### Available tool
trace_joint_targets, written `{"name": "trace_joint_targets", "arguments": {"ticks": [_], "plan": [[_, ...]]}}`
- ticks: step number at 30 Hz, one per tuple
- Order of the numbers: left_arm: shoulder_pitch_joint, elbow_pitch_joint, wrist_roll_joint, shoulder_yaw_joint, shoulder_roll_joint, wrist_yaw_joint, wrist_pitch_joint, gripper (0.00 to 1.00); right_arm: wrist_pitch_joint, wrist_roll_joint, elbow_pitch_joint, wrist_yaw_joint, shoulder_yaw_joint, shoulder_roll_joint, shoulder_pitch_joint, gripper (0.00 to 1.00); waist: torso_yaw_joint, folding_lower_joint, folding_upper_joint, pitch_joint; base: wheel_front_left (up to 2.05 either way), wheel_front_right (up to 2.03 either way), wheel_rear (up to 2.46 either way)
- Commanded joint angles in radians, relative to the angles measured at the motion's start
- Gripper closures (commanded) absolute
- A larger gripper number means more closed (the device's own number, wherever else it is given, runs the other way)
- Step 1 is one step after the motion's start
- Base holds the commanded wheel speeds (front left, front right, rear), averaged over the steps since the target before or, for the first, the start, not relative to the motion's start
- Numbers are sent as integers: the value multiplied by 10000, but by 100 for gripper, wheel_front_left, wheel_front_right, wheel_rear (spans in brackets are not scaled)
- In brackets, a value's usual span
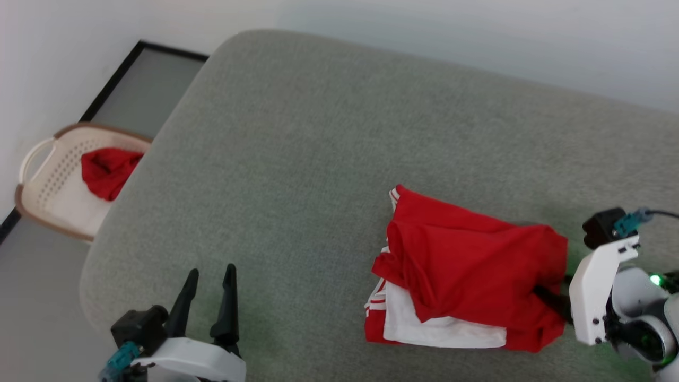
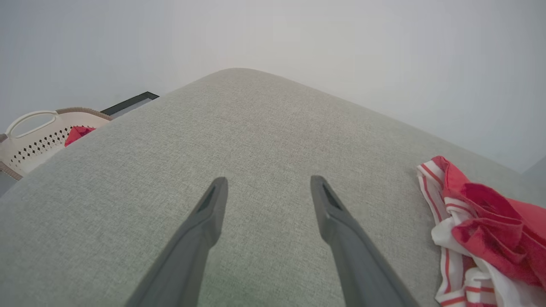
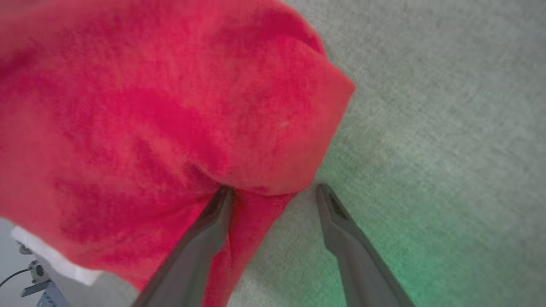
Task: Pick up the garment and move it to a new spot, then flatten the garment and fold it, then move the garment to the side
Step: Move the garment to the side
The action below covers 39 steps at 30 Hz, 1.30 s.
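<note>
At the right edge of the garment I find the right gripper held low and pointing into the cloth. Its fingers are apart, one tip tucked beneath a red fold and the other on the bare grey padded surface. The garment lies loosely folded on that surface, red uppermost, with white cloth and striped trim along its left and near sides. Well left of the garment, the left gripper points forward, fingers spread, clasping nothing. Farther left, off the padded surface, a laundry basket holds red cloth.
</note>
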Motion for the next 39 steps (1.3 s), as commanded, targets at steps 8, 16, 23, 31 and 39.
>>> {"name": "trace_joint_targets", "arguments": {"ticks": [8, 16, 23, 31, 39], "plan": [[-382, 305, 221, 243, -273, -256, -44, 0, 594, 561, 898, -21, 581, 285, -8, 100, 421, 0, -1, 552, 0, 0, 0], [-253, 457, 409, 506, -387, -418, -34, 0, 421, 820, 825, -30, 530, -316, -586, 100, 116, 0, -1, 190, 0, 0, 0], [-184, 498, 592, 556, -307, -521, -34, 0, 269, 739, 743, -25, 516, -1025, -1180, 100, -310, 0, -1, -197, 0, 0, 0], [-429, 409, 907, 428, -462, -664, -31, 0, 316, 642, 581, -19, 449, -2296, -1868, 100, -908, 0, -1, -60, 0, 0, 0], [-867, 388, 1134, 420, -699, -836, -32, 0, 157, 562, 448, -18, 520, -3944, -2652, 100, -1532, 0, -1, 568, 0, 0, 0]]}}
